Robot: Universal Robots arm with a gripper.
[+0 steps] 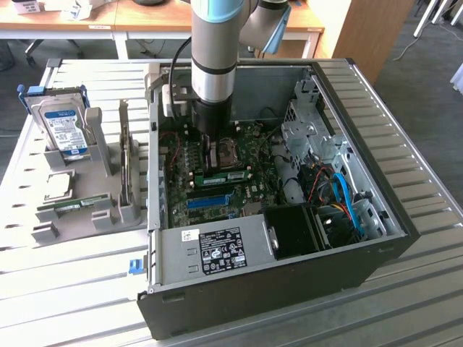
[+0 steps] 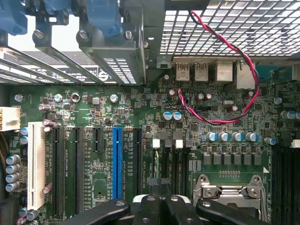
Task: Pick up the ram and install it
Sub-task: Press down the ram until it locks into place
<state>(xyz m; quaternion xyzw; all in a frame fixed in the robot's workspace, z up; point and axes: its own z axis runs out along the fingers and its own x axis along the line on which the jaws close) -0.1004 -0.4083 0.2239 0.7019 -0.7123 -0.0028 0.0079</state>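
We find the arm reaching down into the open computer case (image 1: 289,289), which lies on its side on the slatted table (image 1: 405,303). The tool (image 1: 207,147) stands low over the green motherboard (image 1: 249,189), beside the processor socket (image 1: 230,152). In the wrist view its dark fingers (image 2: 154,211) are pressed together, and a thin dark edge runs out from between them over the board; we cannot tell whether that edge is a held part.

The ram (image 1: 223,175) stands on edge along the motherboard inside the case, just in front of the tool as the exterior view shows it, above the blue expansion slot (image 1: 210,202). We cannot tell whether it is fully seated or whether the tool touches it.

On the exterior view's left, a grey holder (image 1: 101,210) on the table carries a blue-labelled hard drive (image 1: 61,130) standing upright, a square silver processor chip (image 1: 58,185) and a further green stick (image 1: 69,207) lying low in it.

In the wrist view a red and black twisted wire (image 2: 234,61) loops over the board.
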